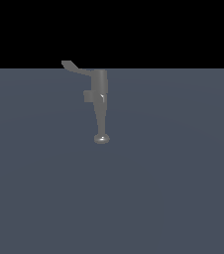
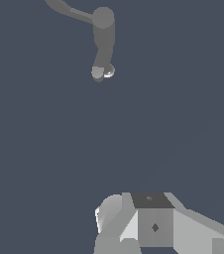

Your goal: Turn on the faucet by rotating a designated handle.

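The grey faucet stands in the middle of the exterior view, its body tapering down to a round shiny base and a small boxy stub on its side. The thin curved handle projects from the top of the body toward the exterior view's left. In the wrist view the faucet and handle lie far from my gripper, whose white and grey parts show only at the frame edge. The gripper touches nothing; its jaws are not clearly shown. It is absent from the exterior view.
A flat blue-grey surface spreads around the faucet on all sides, under a black background at the back.
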Tool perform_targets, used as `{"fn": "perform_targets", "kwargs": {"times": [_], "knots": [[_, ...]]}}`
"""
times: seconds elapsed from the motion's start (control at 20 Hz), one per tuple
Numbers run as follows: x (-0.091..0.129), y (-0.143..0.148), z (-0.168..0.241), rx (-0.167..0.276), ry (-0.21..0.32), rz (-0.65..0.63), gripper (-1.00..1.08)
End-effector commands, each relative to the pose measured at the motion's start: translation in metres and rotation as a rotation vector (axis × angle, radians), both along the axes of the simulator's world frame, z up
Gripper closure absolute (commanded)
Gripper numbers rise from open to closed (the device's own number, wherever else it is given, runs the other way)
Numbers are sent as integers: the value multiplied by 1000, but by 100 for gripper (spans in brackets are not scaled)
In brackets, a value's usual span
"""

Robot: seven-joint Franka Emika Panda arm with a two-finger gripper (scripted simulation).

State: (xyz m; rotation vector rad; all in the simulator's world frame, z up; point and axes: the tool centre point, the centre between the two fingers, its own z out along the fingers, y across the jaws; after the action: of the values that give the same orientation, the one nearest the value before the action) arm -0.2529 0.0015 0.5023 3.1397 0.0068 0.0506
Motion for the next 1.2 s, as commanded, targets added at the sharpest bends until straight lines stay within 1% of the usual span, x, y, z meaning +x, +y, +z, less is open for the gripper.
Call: {"fn": "perform_targets", "kwargs": {"times": [0.0,0.3,0.6,0.85,1.15], "knots": [[0,0,0,0,-1,1,108],[5,1,1,10,1,-19,108],[20,4,1,39,9,-77,108],[41,8,0,73,22,-156,108],[75,14,-5,119,49,-292,108]]}}
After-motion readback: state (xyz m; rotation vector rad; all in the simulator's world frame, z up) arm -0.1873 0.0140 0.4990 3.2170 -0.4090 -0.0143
